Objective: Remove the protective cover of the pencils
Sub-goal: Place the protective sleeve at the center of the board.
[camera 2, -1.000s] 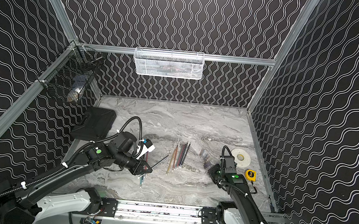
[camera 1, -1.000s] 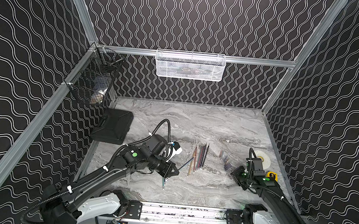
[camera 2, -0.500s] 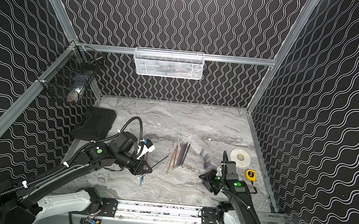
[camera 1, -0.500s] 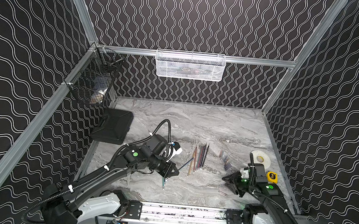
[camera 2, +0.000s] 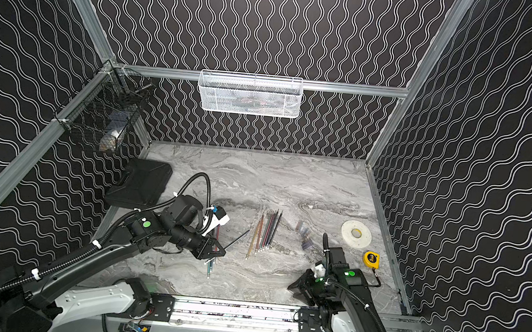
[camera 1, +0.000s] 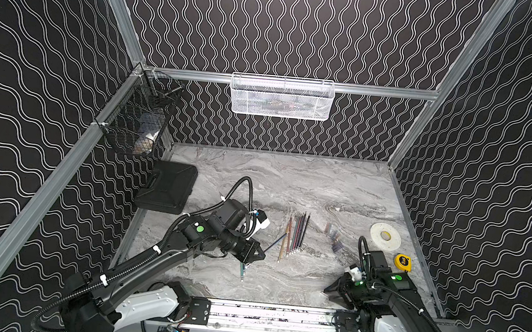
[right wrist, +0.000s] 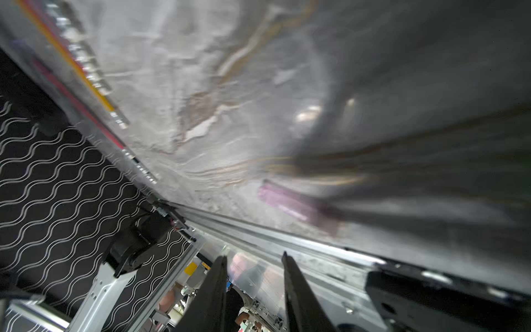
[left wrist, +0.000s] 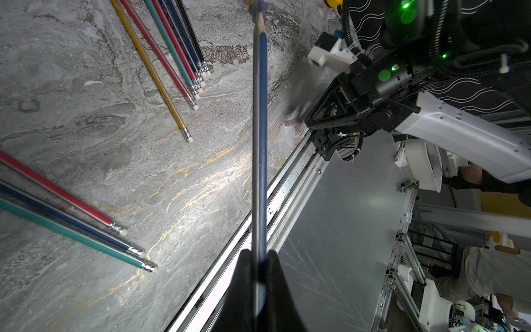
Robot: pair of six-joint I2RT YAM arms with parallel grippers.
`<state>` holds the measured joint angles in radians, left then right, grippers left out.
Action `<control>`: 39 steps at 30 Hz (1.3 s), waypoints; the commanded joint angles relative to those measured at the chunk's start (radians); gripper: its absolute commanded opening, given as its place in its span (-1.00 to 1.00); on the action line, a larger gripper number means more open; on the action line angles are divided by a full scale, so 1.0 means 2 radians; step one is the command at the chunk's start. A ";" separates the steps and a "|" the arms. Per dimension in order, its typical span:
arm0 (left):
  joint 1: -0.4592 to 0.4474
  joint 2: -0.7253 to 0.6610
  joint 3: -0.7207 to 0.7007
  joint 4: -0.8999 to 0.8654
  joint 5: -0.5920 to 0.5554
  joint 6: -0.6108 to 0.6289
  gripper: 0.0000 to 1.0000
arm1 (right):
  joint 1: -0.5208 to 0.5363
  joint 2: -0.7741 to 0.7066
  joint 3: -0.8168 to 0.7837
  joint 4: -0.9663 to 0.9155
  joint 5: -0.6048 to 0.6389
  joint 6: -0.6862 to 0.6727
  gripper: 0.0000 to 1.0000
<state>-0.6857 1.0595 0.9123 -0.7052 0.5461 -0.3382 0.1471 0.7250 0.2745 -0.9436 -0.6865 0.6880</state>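
Observation:
My left gripper (camera 1: 255,255) (left wrist: 258,253) is shut on a blue pencil (left wrist: 259,120), held well above the table. The pencil's sharpened tip is bare and points toward the right arm. A row of pencils (camera 1: 296,233) (camera 2: 267,231) lies on the marble table, and a few more pencils (camera 1: 242,271) (left wrist: 71,212) lie below the left gripper. My right gripper (camera 1: 329,290) (right wrist: 254,255) stands open and empty near the front rail. A purple cover (right wrist: 293,204) (left wrist: 293,123) lies on the table just ahead of it. A pile of loose translucent covers (camera 1: 334,238) lies right of the row.
A white tape roll (camera 1: 385,236) and a yellow tape measure (camera 1: 402,262) sit at the right. A black case (camera 1: 167,186) lies at the left wall. A black wire basket (camera 1: 137,116) and a white mesh basket (camera 1: 280,97) hang on the walls. The metal rail (camera 1: 271,315) runs along the front edge.
The right arm has drawn back from the blue pencil's tip toward the front rail and its jaws have opened. The purple cover now lies on the table. The left arm has not moved.

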 commanded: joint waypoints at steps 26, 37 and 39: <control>0.000 -0.001 0.003 0.000 0.005 0.010 -1.00 | 0.195 0.153 0.048 0.129 0.179 0.112 -0.30; 0.000 -0.002 0.003 0.000 0.005 0.010 -1.00 | 0.195 0.096 0.064 0.084 0.232 0.164 -0.26; 0.000 -0.003 0.003 0.000 0.005 0.010 -1.00 | 0.195 0.089 0.065 0.080 0.244 0.176 -0.25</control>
<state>-0.6857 1.0592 0.9127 -0.7086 0.5499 -0.3382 0.5354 0.9165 0.3954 -0.7315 -0.2844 0.9775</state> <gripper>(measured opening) 0.091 0.373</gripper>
